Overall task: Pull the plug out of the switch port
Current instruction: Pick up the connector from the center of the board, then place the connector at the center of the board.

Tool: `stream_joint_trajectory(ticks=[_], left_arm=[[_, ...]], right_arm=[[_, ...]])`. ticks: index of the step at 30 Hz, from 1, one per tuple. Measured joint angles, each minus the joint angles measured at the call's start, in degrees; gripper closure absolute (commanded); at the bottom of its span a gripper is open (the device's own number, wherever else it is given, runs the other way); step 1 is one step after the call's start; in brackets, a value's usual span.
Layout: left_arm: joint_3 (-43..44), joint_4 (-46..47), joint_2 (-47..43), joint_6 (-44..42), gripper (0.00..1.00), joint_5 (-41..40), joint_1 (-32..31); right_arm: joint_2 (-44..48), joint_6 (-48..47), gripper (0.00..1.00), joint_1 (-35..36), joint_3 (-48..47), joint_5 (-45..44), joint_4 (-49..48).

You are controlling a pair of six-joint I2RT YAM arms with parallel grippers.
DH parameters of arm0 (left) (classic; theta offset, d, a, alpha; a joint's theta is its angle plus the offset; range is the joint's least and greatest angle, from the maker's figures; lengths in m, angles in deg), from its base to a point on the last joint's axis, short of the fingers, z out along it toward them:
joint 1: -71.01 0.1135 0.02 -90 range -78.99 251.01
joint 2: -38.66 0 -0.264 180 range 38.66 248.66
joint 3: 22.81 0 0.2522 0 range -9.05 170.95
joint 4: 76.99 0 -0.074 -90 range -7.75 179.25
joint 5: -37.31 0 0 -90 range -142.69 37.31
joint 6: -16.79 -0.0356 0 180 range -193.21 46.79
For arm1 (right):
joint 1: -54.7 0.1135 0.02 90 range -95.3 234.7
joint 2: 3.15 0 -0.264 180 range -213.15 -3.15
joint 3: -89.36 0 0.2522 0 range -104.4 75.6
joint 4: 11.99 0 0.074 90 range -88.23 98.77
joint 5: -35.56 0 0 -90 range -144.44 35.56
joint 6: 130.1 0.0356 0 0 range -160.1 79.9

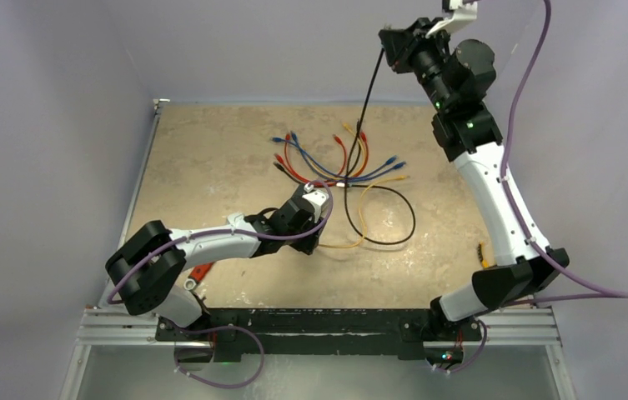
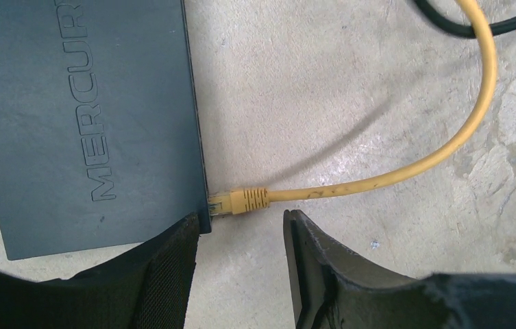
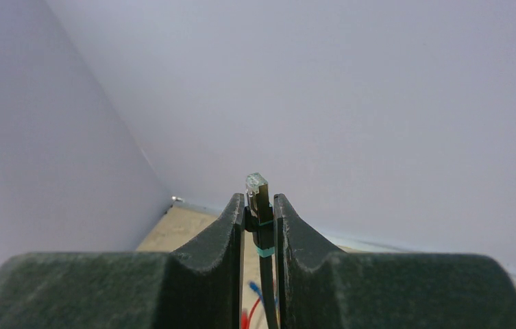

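The switch sits flat on the bench, mostly left of the left fingers, which are spread apart with nothing in them. The yellow plug is seated in the switch's edge port, just ahead of that gap, untouched. Way over right, the right fingers are clenched on a black cable near its plug end, held high above the bench.

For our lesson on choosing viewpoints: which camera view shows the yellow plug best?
Left wrist: the yellow plug is large and sharp, seated in the switch. The top view hides it under the left arm, showing only its cable. The right wrist view misses it entirely.
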Motion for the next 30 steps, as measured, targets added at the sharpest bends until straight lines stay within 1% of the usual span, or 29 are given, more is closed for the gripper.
stream_joint_trajectory(ticks=[11,16,23,30], left_arm=[[-0.3,0.4,-0.1,0.0,0.51,0.3,0.0],[-0.3,0.5,-0.2,0.0,0.51,0.3,0.0],[-1.7,1.9,-1.2,0.5,0.51,0.6,0.0],[-4.2,5.5,-2.5,3.5,0.48,2.9,0.0]], right_arm=[[-9.0,-3.4,1.0,-0.4,-16.5,-3.2,3.8],[-12.1,-4.2,1.0,-1.9,-23.0,-3.3,5.1],[-14.5,-4.3,1.0,-4.0,-29.3,-3.0,5.8],[-18.0,-2.2,1.0,-5.2,-33.3,1.2,8.4]])
